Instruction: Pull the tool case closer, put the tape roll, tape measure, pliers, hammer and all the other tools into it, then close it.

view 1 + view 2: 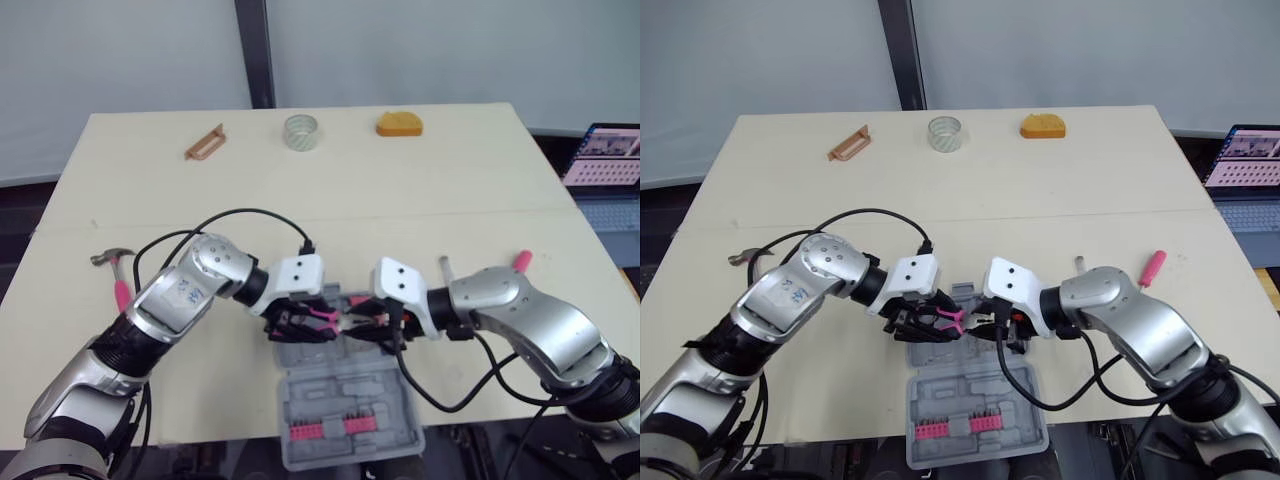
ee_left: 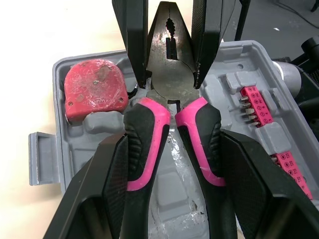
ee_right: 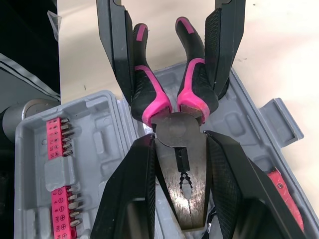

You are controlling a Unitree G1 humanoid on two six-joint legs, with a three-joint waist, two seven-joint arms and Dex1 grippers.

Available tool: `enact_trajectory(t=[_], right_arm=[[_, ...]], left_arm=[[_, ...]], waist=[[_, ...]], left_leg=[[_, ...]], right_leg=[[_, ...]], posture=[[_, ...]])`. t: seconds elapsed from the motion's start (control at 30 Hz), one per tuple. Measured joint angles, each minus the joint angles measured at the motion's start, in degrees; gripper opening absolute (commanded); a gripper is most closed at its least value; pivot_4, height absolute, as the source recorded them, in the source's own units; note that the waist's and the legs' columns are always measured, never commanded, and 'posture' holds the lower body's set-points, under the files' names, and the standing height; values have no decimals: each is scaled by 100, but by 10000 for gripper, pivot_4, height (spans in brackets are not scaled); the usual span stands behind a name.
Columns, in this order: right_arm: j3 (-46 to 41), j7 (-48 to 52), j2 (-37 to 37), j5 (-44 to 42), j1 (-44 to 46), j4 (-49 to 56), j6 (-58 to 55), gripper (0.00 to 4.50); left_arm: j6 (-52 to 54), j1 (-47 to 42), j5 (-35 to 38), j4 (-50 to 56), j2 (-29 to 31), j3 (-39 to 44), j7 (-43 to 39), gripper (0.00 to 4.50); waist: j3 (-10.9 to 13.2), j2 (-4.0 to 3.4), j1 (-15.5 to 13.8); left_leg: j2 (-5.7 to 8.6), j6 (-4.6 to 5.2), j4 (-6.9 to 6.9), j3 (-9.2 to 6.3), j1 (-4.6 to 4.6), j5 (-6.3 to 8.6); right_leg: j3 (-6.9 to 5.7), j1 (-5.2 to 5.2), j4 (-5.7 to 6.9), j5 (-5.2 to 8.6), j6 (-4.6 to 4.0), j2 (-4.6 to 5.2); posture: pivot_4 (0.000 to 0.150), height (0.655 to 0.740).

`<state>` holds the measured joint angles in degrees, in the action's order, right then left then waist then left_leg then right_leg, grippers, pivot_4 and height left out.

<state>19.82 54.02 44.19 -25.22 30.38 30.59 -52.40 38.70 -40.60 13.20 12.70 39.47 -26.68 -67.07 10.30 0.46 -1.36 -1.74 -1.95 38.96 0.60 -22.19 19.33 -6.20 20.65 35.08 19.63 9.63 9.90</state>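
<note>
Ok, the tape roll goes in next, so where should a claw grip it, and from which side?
Grip the tape roll by its wall, coming down from above. It lies flat near the far edge of the table with its hole facing up, so one finger could probably go inside and one outside. Its round outside looks likelier to slip.

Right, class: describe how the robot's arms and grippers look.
The left arm and right arm have rounded silver-grey shells with black joints. Each ends in a white boxy wrist block carrying small dark dots, with black cables looping off it. The left forearm shell bears a small printed label. The fingers are black, broad and wedge-shaped, with a finely textured inner face.
</note>
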Motion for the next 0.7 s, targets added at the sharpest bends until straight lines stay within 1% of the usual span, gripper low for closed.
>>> enact_trajectory(t=[0.07,0.17,0.3,0.4,0.5,0.57,0.7], right_arm=[[0,0,-1,-2,-15,0,-1,9560],[0,0,-1,-1,-68,0,3,9560],[-2,0,27,-1,-186,0,66,9560],[-57,35,138,3,-350,-11,241,9560],[-244,111,304,37,-604,-119,510,9560],[-357,201,374,72,-747,-180,792,9560],[-508,395,529,143,-883,-359,1182,9560]], left_arm=[[0,-1,7,-5,-55,98,29,44806],[-2,14,21,3,-19,207,24,44806],[-202,272,158,71,40,647,31,44806],[-319,783,641,362,128,1444,27,44806],[-305,1273,1094,649,405,2285,22,44806],[-557,1845,1163,954,448,2891,199,44806],[-874,2687,1254,1129,452,3555,401,44806]], waist=[[0,0,1],[0,0,6],[0,0,10],[0,0,18],[0,0,28],[0,0,30],[0,0,10]], left_leg=[[0,0,1,0,-1,0],[0,0,1,-1,0,0],[0,0,1,-2,0,0],[-2,0,-1,-3,-1,0],[-3,0,0,-3,0,0],[-3,2,-1,-1,2,1],[-3,2,6,-2,0,1]], right_leg=[[0,0,0,0,0,0],[-1,0,1,0,0,0],[-1,1,2,0,0,0],[-1,1,1,0,0,0],[-1,1,2,0,0,0],[-1,-1,0,0,0,2],[-2,-2,1,0,0,2]], posture=[[1500,7400],[1500,7400],[1500,7400],[1500,7400],[1500,7400],[1500,7400],[1500,7400]])
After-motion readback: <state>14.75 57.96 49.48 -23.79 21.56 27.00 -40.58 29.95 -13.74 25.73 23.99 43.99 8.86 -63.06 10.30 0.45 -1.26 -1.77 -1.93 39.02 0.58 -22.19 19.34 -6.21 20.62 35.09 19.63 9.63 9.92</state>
